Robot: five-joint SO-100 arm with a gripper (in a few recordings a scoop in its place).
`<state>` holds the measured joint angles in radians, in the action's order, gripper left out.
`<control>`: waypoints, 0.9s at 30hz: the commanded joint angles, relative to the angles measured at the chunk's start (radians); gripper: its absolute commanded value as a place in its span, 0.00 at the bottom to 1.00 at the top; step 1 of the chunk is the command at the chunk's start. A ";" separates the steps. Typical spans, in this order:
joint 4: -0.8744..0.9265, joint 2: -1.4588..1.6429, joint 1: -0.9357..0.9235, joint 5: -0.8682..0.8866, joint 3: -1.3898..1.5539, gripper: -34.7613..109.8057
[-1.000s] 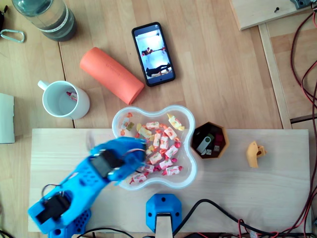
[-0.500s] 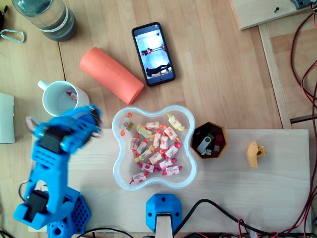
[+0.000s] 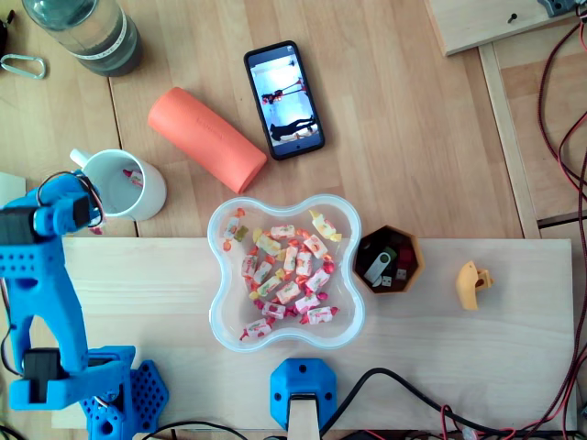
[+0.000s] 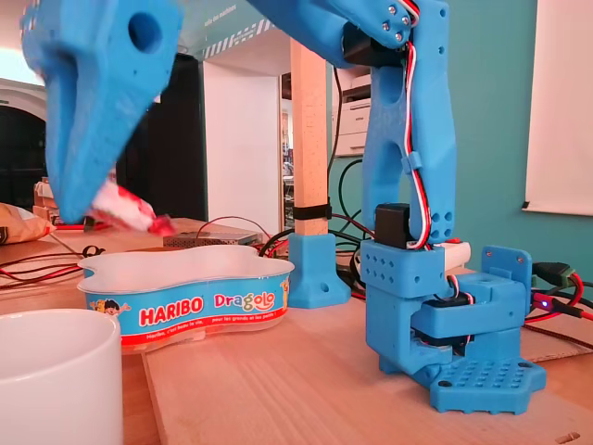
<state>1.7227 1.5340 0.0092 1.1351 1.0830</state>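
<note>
My blue gripper hangs at the left, just beside the white mug, over its lower left rim. In the fixed view the gripper is shut on a red-and-white wrapped candy, held above the mug. A bit of that candy shows red under the fingers in the overhead view. One candy lies inside the mug. The clear flower-shaped bowl to the right holds several wrapped candies. In the fixed view the bowl stands behind the mug.
An orange cylinder and a phone lie behind the bowl. A brown hexagonal dish with USB sticks and a small orange piece sit to the right. A bottle stands far left. Cables run along the right edge.
The arm has swung left from over the candy bowl to the mug's left side, carrying a candy in its shut fingers.
</note>
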 commanded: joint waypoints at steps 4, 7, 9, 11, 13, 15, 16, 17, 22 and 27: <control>0.012 -0.018 0.021 0.078 0.018 0.23; 0.005 -0.052 0.021 0.101 0.009 0.23; -0.043 -0.063 0.021 0.115 0.000 0.23; -0.115 -0.071 0.021 0.109 -0.005 0.23; -0.161 -0.078 0.021 0.109 0.003 0.23; -0.195 -0.080 0.023 0.109 0.005 0.23; -0.209 -0.080 0.025 0.109 0.003 0.23; -0.224 -0.078 0.025 0.109 -0.002 0.23; -0.250 -0.080 0.023 0.109 0.003 0.23; -0.250 -0.081 0.025 0.109 0.005 0.23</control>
<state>1.4788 1.4343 0.0169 1.2318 1.1045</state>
